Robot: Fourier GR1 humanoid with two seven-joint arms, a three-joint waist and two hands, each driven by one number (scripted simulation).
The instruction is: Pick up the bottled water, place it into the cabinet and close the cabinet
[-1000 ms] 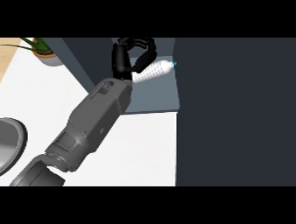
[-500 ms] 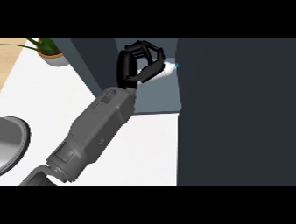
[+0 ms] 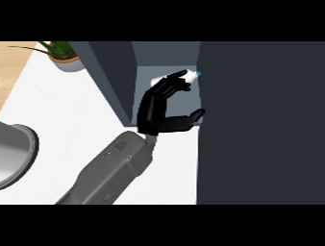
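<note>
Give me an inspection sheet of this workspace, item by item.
Surface: white counter, mostly bare.
Job's things: bottled water inside the cabinet, only its pale end and blue cap showing; dark cabinet door open, filling the view's right.
Clutter: grey pot at the left edge; potted plant at the back.
Hands: left hand in the cabinet opening, fingers extended by the bottle; right hand nothing seen.
Cables: nothing seen.
Surroundings: wooden floor beyond the counter.

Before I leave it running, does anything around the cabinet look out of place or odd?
Nothing stands out. The left hand reaches into the open cabinet with the water bottle at its fingertips. The potted plant stands upright on the counter.
</note>
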